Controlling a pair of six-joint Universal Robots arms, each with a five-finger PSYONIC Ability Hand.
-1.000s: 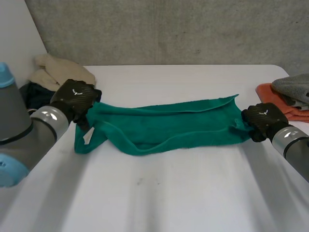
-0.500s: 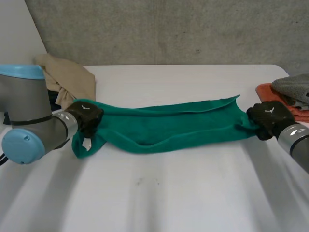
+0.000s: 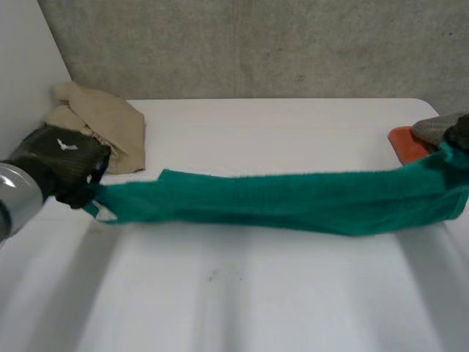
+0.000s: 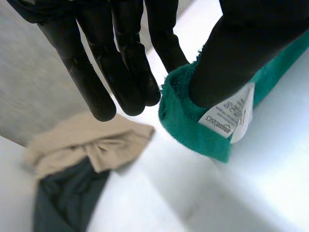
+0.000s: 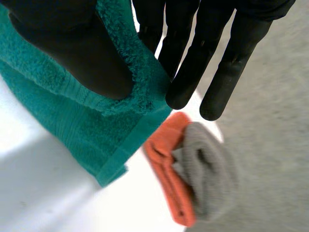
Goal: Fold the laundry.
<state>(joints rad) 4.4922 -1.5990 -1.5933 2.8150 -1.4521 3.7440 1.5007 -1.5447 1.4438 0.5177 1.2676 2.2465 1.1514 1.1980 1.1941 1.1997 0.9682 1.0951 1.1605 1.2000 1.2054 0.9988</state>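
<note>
A green towel [image 3: 293,199] hangs stretched in a long band above the white table [image 3: 242,293], sagging slightly in the middle. My left hand [image 3: 58,165] pinches its left end between the thumb and straight fingers [image 4: 130,63]; the towel's corner [image 4: 193,125] with a white label [image 4: 229,116] sits under the thumb. My right hand [image 3: 460,132] holds the right end at the table's far right side. In the right wrist view the thumb [image 5: 77,53] presses the towel's corner [image 5: 116,121] against the fingers [image 5: 193,63].
A beige cloth [image 3: 102,121] lies over a dark garment [image 4: 67,198] at the back left of the table. An orange cloth [image 3: 407,141] with a grey one [image 5: 207,169] on it lies at the back right.
Both hands have lifted and moved apart, pulling the towel off the table into a taut band. The left hand closed on the towel's left end.
</note>
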